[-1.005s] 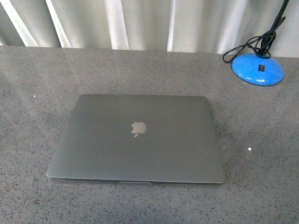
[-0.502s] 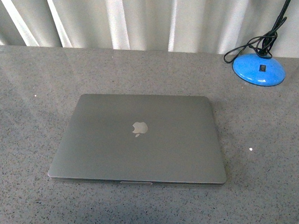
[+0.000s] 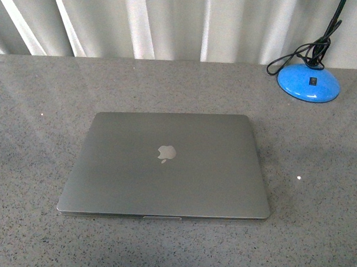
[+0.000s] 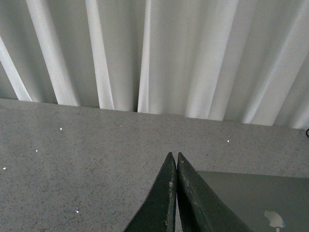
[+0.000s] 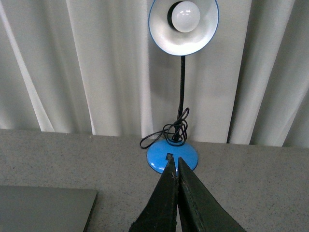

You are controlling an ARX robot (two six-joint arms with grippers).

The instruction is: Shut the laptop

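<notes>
The laptop [image 3: 165,166] lies flat and closed on the grey speckled table [image 3: 37,132], its space-grey lid up with the pale apple logo showing. Neither arm shows in the front view. In the left wrist view my left gripper [image 4: 174,157] is shut and empty, raised above the table by the laptop's far left corner [image 4: 251,198]. In the right wrist view my right gripper [image 5: 175,161] is shut and empty, and a corner of the laptop [image 5: 46,210] shows beside it.
A blue desk lamp stands at the back right, its base [image 3: 309,85] on the table with a coiled black cord. Its shade and bulb [image 5: 183,21] show in the right wrist view. White curtains [image 3: 163,23] hang behind the table's far edge.
</notes>
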